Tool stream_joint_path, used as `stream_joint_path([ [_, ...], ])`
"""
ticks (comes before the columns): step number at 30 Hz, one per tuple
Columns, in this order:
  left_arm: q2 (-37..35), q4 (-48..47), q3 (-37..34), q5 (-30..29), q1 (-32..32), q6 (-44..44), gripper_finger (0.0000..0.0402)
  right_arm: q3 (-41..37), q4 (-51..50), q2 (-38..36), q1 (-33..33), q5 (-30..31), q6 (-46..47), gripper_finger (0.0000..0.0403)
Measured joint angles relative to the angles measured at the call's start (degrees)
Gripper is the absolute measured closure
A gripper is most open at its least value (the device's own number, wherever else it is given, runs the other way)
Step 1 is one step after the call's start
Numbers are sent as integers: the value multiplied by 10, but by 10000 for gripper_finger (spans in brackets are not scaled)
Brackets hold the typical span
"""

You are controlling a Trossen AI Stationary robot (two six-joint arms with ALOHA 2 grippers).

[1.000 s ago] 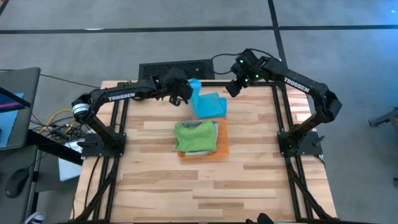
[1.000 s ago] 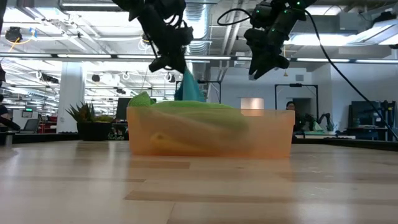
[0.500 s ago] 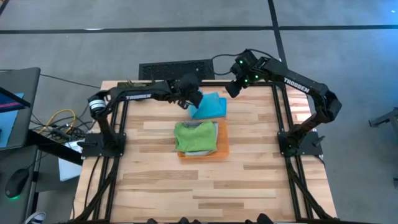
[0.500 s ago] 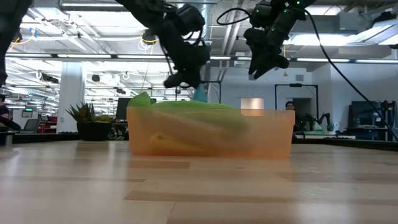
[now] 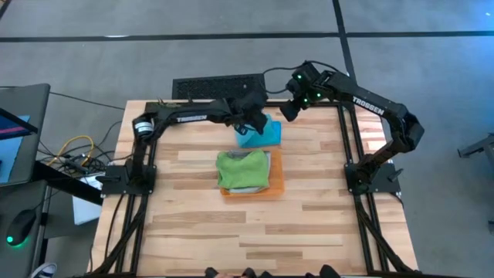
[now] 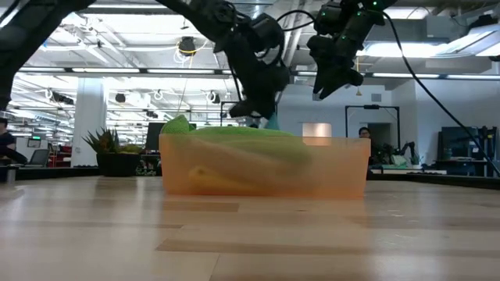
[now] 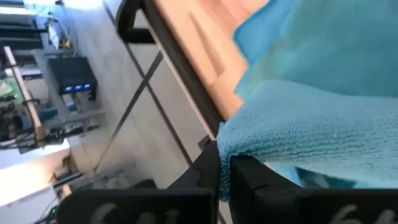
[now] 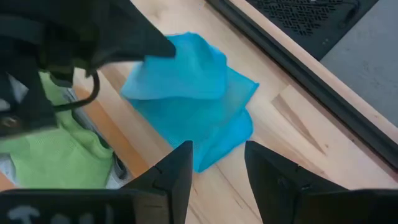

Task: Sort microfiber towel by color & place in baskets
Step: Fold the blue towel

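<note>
Since the earlier frame, the left gripper [image 5: 253, 123] has carried the blue towel [image 5: 264, 133] rightward along the table's far edge. From above, white "TROSSEN" lettering reads on both arms; the right gripper [image 5: 287, 110] hovers beyond the towel, near the middle of the far edge. The orange tray [image 5: 275, 182] sits mid-table with a green towel [image 5: 242, 170] inside, bare wood all around. At table level, the tray's translucent wall [image 6: 336, 168] fronts the scene, both grippers above it. The left wrist camera shows the fingers [image 7: 249, 174] pinched tight on the towel's edge. The right wrist camera shows spread fingers [image 8: 180, 168] holding nothing above the towel.
</note>
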Motion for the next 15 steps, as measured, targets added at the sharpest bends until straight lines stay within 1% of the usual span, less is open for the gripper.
stream_joint_path([
  [6, 39, 8, 7, 3, -10, 6, 401, 0, -34, -17, -2, 0, -26, 232],
  [12, 62, 62, 8, 28, -19, 12, 401, 0, -41, -50, -7, 0, -28, 232],
  [13, 64, 59, 7, 28, -21, 6, 401, 0, -41, -57, -9, 0, -28, 232],
  [15, 71, 94, 8, 28, -24, -11, 401, 0, -39, -70, -9, 0, -28, 232],
])
